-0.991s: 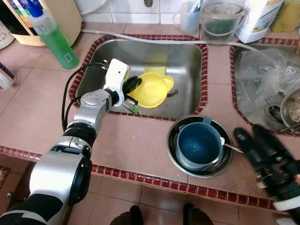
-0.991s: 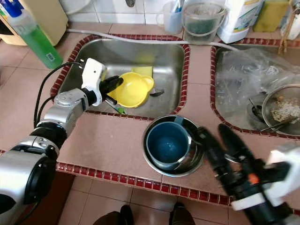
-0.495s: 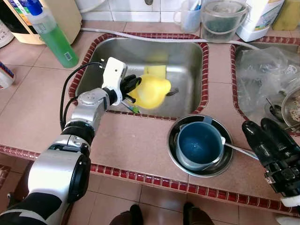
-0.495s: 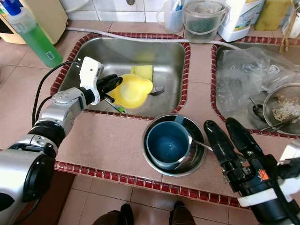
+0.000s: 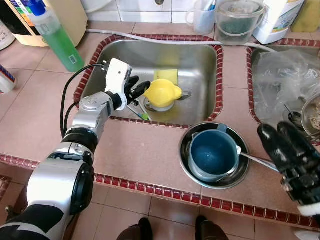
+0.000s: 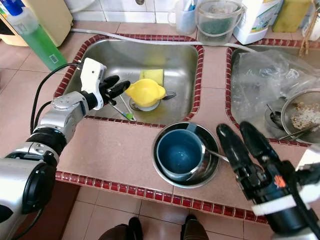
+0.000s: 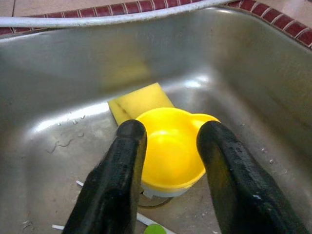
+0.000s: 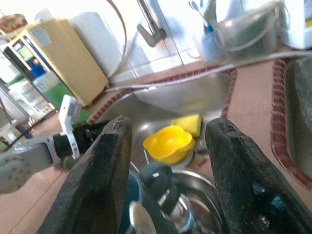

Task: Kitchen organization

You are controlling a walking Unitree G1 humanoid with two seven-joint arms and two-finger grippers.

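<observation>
- Left claw (image 5: pixel 136 89) released, fingers apart, just beside yellow cup (image 5: pixel 162 92) in sink (image 5: pixel 200 60).
- Right claw (image 6: pixel 241 142) released above worktop (image 5: pixel 145 150), near blue cup (image 5: pixel 212 152).

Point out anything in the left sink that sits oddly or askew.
The yellow cup sits tilted over the drain, not flat on the sink floor, beside a yellow sponge. The left gripper, open, is just beside it, not holding it.
</observation>
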